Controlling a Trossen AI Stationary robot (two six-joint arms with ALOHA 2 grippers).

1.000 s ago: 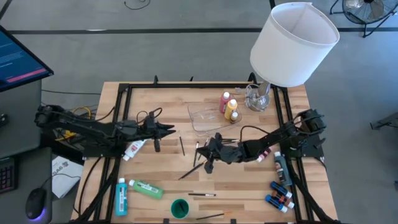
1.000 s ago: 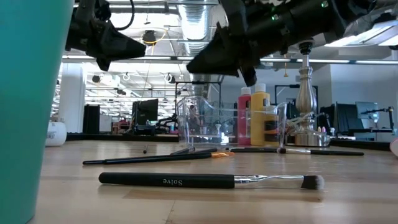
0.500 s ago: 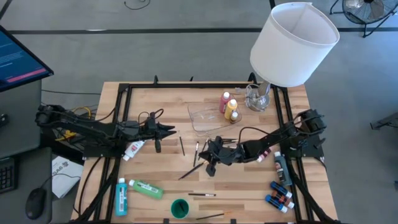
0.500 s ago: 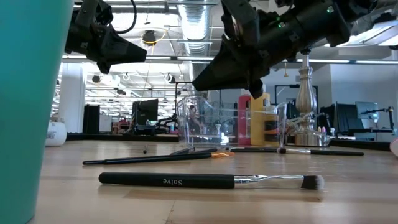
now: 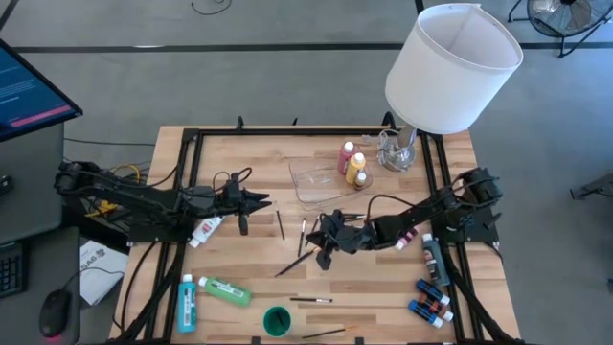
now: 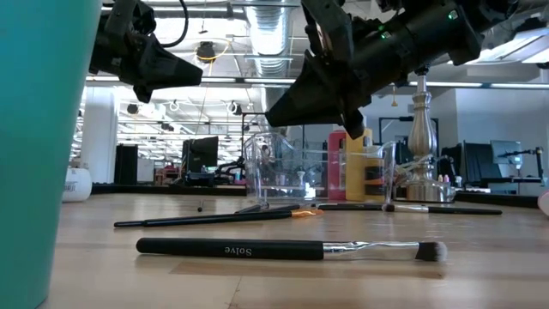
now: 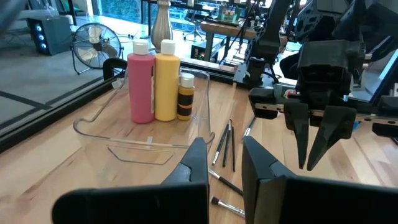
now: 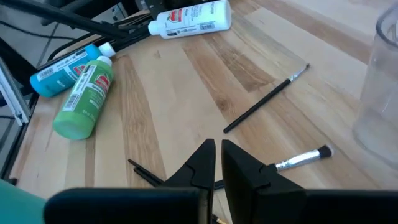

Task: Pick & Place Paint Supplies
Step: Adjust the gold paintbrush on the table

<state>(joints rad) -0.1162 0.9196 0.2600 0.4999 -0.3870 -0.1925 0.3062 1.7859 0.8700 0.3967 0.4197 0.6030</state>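
Note:
A pink bottle and a yellow bottle stand in the clear tray. On the wood lie a green bottle, a blue bottle and a white bottle. Thin brushes are scattered mid-table. My right gripper hovers shut above them, slanting down, with nothing between its fingers. My left gripper is shut and empty, held level above the table left of the tray.
A big white lampshade on its stand rises at the far right corner. A green cup sits at the near edge. Several small bottles lie near the right rail. Bare wood shows between the scattered brushes.
My right gripper has stayed over the brushes but has rolled a little and tipped its fingertips lower toward the table. The brushes and bottles have not moved.

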